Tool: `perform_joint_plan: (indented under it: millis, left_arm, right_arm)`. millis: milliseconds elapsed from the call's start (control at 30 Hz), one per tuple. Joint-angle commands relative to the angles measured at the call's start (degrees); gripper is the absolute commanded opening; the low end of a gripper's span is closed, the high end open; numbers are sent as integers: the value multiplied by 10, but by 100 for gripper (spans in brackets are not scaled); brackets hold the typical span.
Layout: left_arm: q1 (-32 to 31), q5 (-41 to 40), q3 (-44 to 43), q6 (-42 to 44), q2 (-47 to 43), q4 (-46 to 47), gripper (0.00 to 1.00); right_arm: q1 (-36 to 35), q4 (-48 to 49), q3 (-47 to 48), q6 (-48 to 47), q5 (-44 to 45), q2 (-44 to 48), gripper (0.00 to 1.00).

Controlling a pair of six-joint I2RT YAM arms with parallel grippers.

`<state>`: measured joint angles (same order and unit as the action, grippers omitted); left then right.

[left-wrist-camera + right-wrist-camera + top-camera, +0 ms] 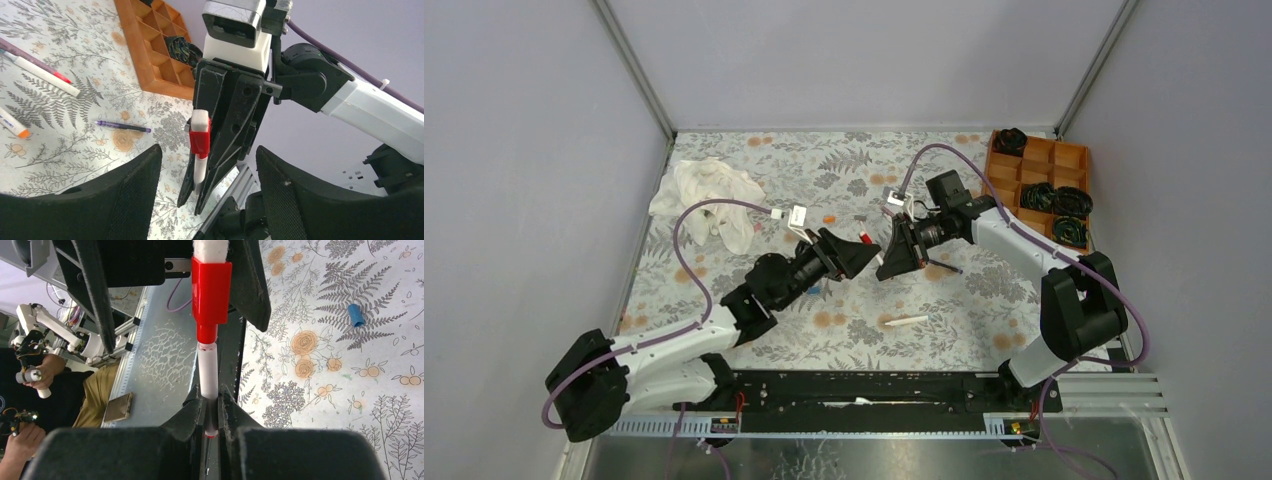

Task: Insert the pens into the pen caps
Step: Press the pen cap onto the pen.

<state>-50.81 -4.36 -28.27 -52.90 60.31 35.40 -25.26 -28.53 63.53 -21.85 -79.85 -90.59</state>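
Nearest, right gripper [212,411] clamps 1 white-barrelled pen [208,372] by its tail, exposing its red plastic cap [212,292]; my left gripper [206,155] flanks it, spread.

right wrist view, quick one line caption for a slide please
Right gripper clamps a white pen whose far end sits in a red cap, between the open fingers of the left gripper

Left arm [694,340] stretched low toward centre, right arm [1024,240] angled inward from right; I see wrists facing, nose to nose. Left gripper [864,256] fingers [135,185] spread wide. Right gripper [211,405] fingers [192,415] pinched on pen [208,370] barrel, red cap sitting between left fingers; contact unclear.
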Motion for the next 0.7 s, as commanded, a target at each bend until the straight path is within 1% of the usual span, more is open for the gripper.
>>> perform_joint_plan:
  millis: [0, 100, 433, 467, 567, 667]
  left_arm:
    - [6, -34, -12, -18, 8, 11, 71]
    - [7, -36, -26, -22, 19, 13, 63]
    - [7, -56, -37, -21, 31, 5, 51]
    - [7, -57, -38, -20, 31, 3, 49]
    - [7, -62, -39, -16, 31, -2, 38]
    - [8, -62, -42, -8, 33, -4, 36]
  right_arm:
    - [-4, 17, -6, 11, 7, 20, 0]
    - [-4, 17, -6, 12, 7, 21, 0]
    - [-3, 17, -9, 12, 6, 23, 0]
    - [-4, 18, -9, 12, 6, 23, 0]
    - [-4, 18, -9, 12, 6, 23, 0]
    - [-5, 19, -10, 13, 7, 24, 0]
